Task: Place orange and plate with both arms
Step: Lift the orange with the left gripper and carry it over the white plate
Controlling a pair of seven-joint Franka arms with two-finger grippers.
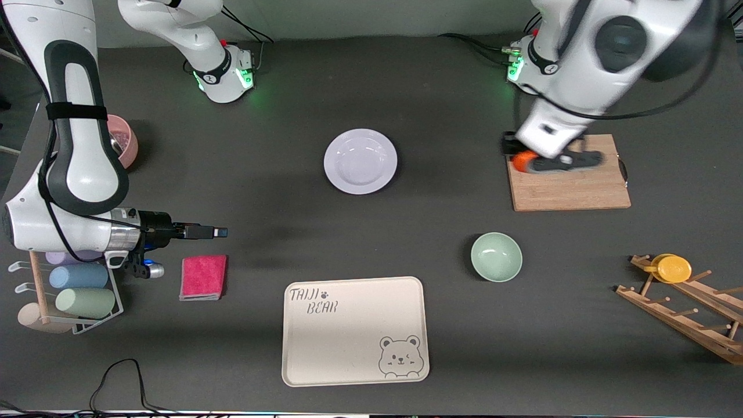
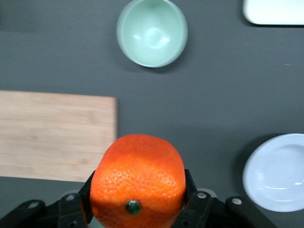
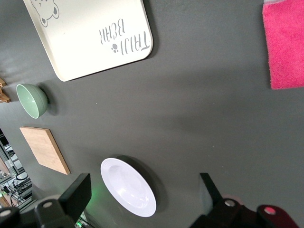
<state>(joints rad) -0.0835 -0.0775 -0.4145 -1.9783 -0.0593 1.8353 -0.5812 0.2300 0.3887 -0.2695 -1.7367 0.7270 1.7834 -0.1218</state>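
Orange: clamped between the two black fingers of the left gripper, jaws closed against its sides, stem scar facing the wrist camera. It is carried in the air over the edge of the wooden cutting board that faces the right arm's end of the table.

White plate: flat on the dark table, well apart from the cutting board, toward the right arm's end of the table from it; nothing on it.

Pale-green bowl: upright, nearer the front camera than the cutting board.

Beige bear tray: nearer the front camera than the cutting board and toward the right arm's end from it.

Right gripper: jaws spread wide, holding nothing, hanging over bare table beside the pink cloth, far from the cutting board. In the right wrist view its fingers stand well apart with the plate seen between them
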